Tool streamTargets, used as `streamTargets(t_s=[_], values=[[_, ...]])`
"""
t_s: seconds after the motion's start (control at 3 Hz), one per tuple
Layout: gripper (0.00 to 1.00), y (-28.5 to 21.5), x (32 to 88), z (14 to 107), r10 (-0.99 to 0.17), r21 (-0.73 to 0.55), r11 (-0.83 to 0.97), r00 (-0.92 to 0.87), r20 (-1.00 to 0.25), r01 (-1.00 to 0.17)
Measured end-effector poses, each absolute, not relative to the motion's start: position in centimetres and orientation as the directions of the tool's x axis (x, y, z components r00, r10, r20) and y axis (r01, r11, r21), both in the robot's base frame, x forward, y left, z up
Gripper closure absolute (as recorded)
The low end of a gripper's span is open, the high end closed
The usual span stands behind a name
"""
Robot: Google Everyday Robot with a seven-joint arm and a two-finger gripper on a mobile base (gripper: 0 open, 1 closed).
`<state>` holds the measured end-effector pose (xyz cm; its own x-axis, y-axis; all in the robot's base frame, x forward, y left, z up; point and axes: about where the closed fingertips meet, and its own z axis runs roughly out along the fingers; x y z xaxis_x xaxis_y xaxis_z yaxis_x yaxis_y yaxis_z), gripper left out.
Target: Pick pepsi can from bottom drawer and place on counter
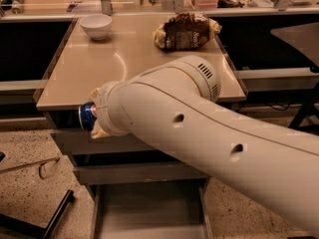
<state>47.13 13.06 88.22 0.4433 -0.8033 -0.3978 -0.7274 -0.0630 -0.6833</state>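
Observation:
My gripper (92, 114) is shut on the pepsi can (85, 116), a blue can whose end pokes out to the left between the tan fingertips (94, 93). It holds the can in the air in front of the counter's (124, 66) front edge, at about edge height, near the left corner. My thick white arm (199, 128) crosses the view from the lower right and hides most of the gripper. The bottom drawer (149, 210) stands pulled open below, and its grey floor shows bare.
A white bowl (95, 24) sits at the counter's back left and a brown crinkled snack bag (185, 30) at the back right. The two upper drawers (134, 172) are closed. A black bar (56, 214) lies on the speckled floor at the left.

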Motion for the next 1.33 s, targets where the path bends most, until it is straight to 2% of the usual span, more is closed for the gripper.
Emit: streamTargets(t_s=[0.33,0.67,1.0,1.33], values=[[1.00,12.1,50.8,91.9,-0.821,-0.750,-0.101,0.480,-0.309,-0.654],[1.00,10.9,56.0,94.3,-0.833,-0.754,-0.145,0.490,-0.256,-0.640],[1.00,8.9,60.7,93.4,-0.823,-0.689,-0.067,0.430,-0.370,-0.722],[1.00,8.6,61.7,93.5,-0.813,-0.676,-0.040,0.417,-0.406,-0.736]])
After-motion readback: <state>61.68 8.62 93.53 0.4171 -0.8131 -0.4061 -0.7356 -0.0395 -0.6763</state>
